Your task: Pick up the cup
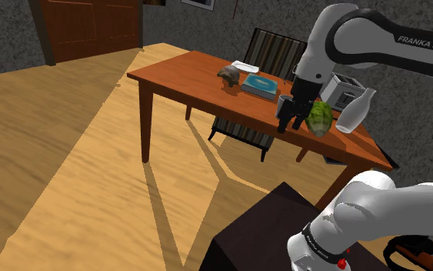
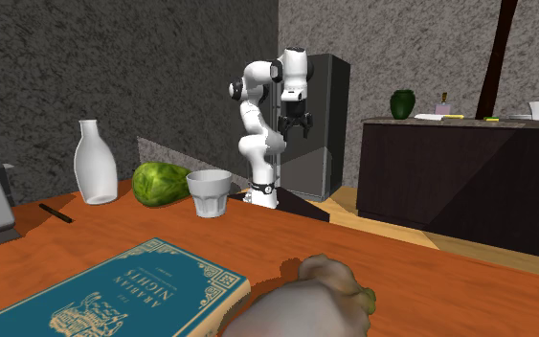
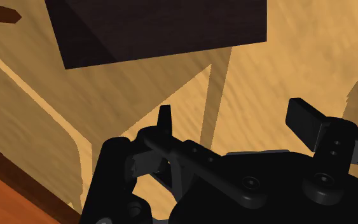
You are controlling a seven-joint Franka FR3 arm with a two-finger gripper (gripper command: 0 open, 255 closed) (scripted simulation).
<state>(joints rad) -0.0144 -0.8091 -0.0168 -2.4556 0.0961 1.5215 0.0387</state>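
The cup (image 2: 209, 192) is a white ribbed tumbler standing upright on the orange-brown wooden table (image 2: 372, 257), just beside a green leafy vegetable (image 2: 161, 183). My black gripper (image 2: 301, 127) hangs in the air beyond the table, above the bare floor between the dark stand (image 2: 301, 205) and the table, well away from the cup. In the shoulder view the gripper (image 1: 287, 123) points down in front of the table's near side, next to the vegetable (image 1: 320, 117); it covers the cup's spot. In the wrist view the gripper (image 3: 234, 121) is open with nothing between its fingers, over bare wooden floor (image 3: 266, 76).
On the table stand a white bottle (image 2: 95, 163), a teal book (image 2: 114, 292), a toaster (image 1: 344, 92), a black pen (image 2: 55, 213) and a grey-brown lump (image 2: 305, 302). A striped chair (image 1: 272, 50) is behind the table. A dark counter (image 2: 459, 172) stands further off.
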